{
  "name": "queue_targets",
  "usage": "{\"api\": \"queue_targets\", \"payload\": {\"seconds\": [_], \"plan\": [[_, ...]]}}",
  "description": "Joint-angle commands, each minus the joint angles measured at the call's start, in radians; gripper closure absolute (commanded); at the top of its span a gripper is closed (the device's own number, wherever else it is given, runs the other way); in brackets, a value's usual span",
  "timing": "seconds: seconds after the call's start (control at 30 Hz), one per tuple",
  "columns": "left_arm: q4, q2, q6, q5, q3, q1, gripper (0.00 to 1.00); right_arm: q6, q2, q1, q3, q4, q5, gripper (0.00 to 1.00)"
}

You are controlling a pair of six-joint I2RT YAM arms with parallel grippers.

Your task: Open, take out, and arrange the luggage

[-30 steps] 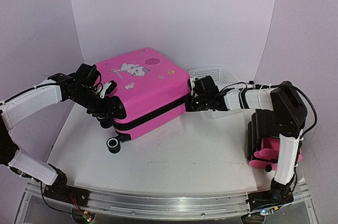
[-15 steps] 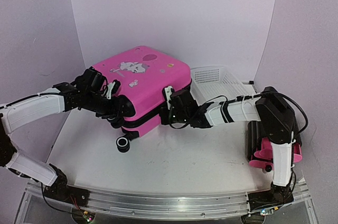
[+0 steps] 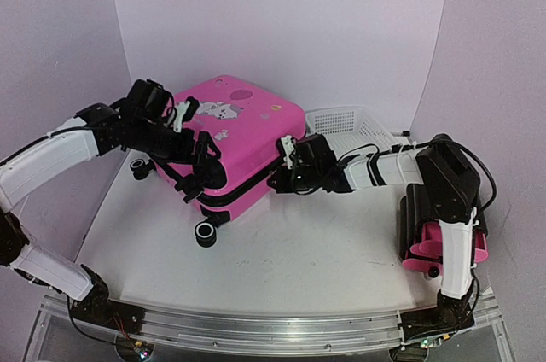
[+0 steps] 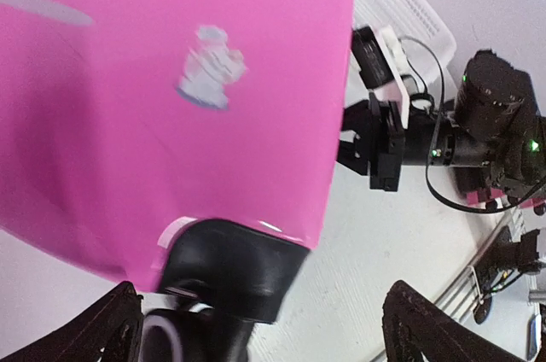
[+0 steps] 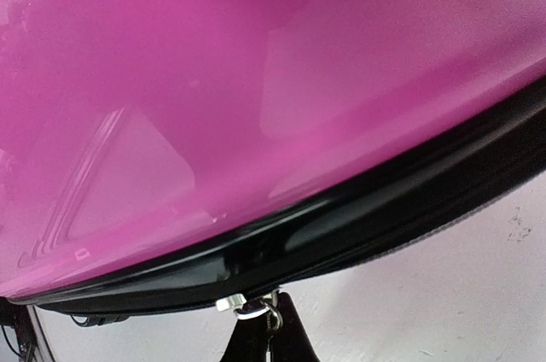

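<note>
From above, the suitcase [image 3: 243, 136] lies flat at the back middle of the table [image 3: 299, 268], sticker [image 3: 217, 111] side up, one corner turned toward the arms and a wheel [image 3: 205, 234] jutting out at that near corner. The left gripper [image 3: 203, 176] hangs over the near left edge of the lid, its fingers spread apart and empty. The right gripper [image 3: 280, 176] reaches in from the right and meets the black zipper band [image 3: 247, 191] on the case's right flank. A white basket [image 3: 341, 116] sits just behind the case's right corner, and a black cabinet [image 3: 415, 225] with pink drawers stands by the right arm's base. In the left wrist view, the pink lid fills the upper left. The two fingertips [image 4: 115, 328] stand far apart at the bottom corners, released, with a black wheel mount [image 4: 235, 281] low between them and neither pad touching it. The right arm's head shows beyond the case's edge, the basket behind it. In the right wrist view, glossy pink shell fills most of the frame with the zipper band curving along its lower edge. The dark fingers [image 5: 264, 341] are clenched together at the bottom, pinching the silver zipper pull [image 5: 250, 304] right at the band.
</note>
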Motion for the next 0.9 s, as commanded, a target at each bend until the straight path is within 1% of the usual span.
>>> {"api": "queue_targets", "payload": {"seconds": [0.0, 0.07, 0.13, 0.23, 0.33, 0.4, 0.5, 0.53, 0.57, 0.67, 0.77, 0.8, 0.87], "plan": [[-0.152, -0.049, 0.158, -0.040, 0.128, 0.250, 0.01, -0.053, -0.022, -0.075, 0.049, -0.086, -0.090, 1.00], [-0.140, -0.037, 0.154, -0.065, 0.151, 0.370, 0.01, -0.083, -0.020, -0.091, 0.080, -0.124, -0.092, 1.00], [-0.093, 0.006, 0.142, -0.069, 0.172, 0.458, 0.01, -0.100, -0.012, -0.109, 0.110, -0.175, -0.111, 1.00], [-0.048, 0.130, 0.140, -0.019, 0.243, 0.549, 0.01, -0.113, -0.006, -0.117, 0.136, -0.189, -0.138, 1.00], [-0.050, 0.264, 0.188, -0.028, 0.363, 0.614, 0.01, -0.121, -0.001, -0.117, 0.150, -0.196, -0.159, 1.00], [-0.043, 0.334, 0.244, -0.034, 0.426, 0.635, 0.01, -0.124, 0.001, -0.117, 0.156, -0.197, -0.167, 1.00], [-0.044, 0.442, 0.340, -0.027, 0.520, 0.638, 0.01, -0.117, 0.013, -0.117, 0.167, -0.196, -0.212, 1.00], [-0.044, 0.473, 0.351, -0.024, 0.543, 0.639, 0.01, -0.110, 0.019, -0.117, 0.176, -0.196, -0.226, 1.00], [-0.045, 0.501, 0.353, 0.019, 0.558, 0.639, 0.00, -0.107, 0.025, -0.117, 0.183, -0.195, -0.239, 1.00], [-0.042, 0.533, 0.406, 0.093, 0.567, 0.662, 0.01, -0.103, 0.032, -0.117, 0.193, -0.192, -0.247, 1.00], [-0.042, 0.552, 0.417, 0.154, 0.552, 0.662, 0.01, -0.107, 0.034, -0.117, 0.202, -0.190, -0.238, 1.00], [-0.053, 0.553, 0.412, 0.163, 0.538, 0.662, 0.01, -0.108, 0.036, -0.117, 0.209, -0.188, -0.238, 1.00], [-0.080, 0.551, 0.390, 0.131, 0.502, 0.663, 0.02, -0.109, 0.045, -0.117, 0.229, -0.190, -0.236, 1.00]]}}
